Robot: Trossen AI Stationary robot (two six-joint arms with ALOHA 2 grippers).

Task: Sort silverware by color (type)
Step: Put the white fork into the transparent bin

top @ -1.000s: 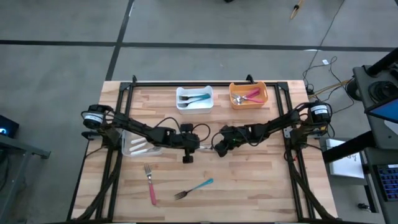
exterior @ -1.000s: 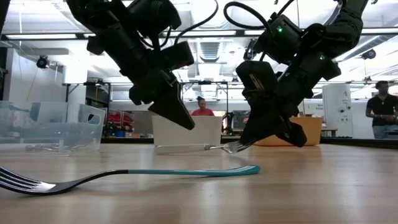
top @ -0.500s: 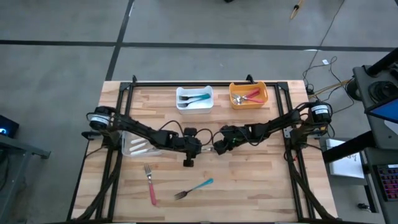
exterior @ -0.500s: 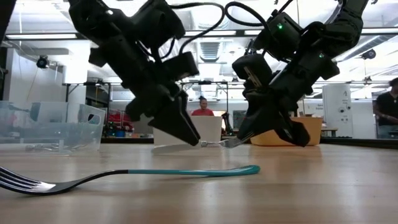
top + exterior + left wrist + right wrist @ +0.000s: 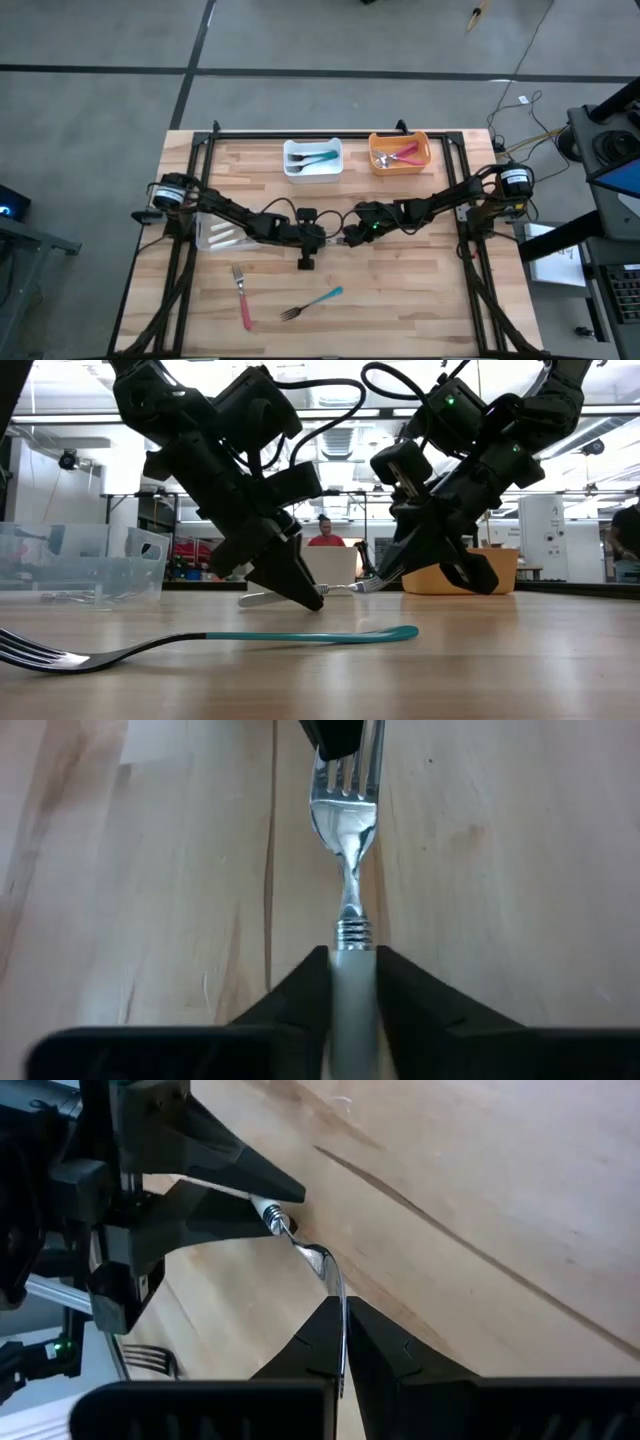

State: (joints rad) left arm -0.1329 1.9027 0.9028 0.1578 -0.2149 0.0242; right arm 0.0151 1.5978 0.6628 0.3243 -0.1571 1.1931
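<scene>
A white-handled fork (image 5: pixel 262 598) of the silverware lies mid-table between my two grippers. My left gripper (image 5: pixel 322 238) has come slanting down onto its handle and is shut on it. My right gripper (image 5: pixel 347 236) faces it and is shut on the metal head (image 5: pixel 345 815). On the near part of the table lie a pink-handled fork (image 5: pixel 242 295) and a teal-handled fork (image 5: pixel 312 303), each flat on the wood. My left gripper pinches the white handle (image 5: pixel 350 982) between its two fingers, just behind the ribbed collar at the neck. The fingers slant down from the table's left and lie along the fork. The handle's free end (image 5: pixel 250 599) stays low at the tabletop. My right gripper pinches the fork's tines (image 5: pixel 342 1325) between its shut fingers. It slants down from the table's right, in line with the fork. The head is held a little above the wood, and the neck (image 5: pixel 300 1245) arches away from the fingers toward the left gripper.
At the far edge stand a white bin (image 5: pixel 312 158) with teal-handled pieces and an orange bin (image 5: pixel 400 152) with pink-handled ones. A clear bin (image 5: pixel 218 232) with white-handled pieces sits under the left arm. The near right of the table is bare wood.
My left gripper has come down and toward the right gripper, from above the fork onto its white handle, and has taken hold of it. My right gripper has stayed in place with the tines and has rolled a little about its own line.
</scene>
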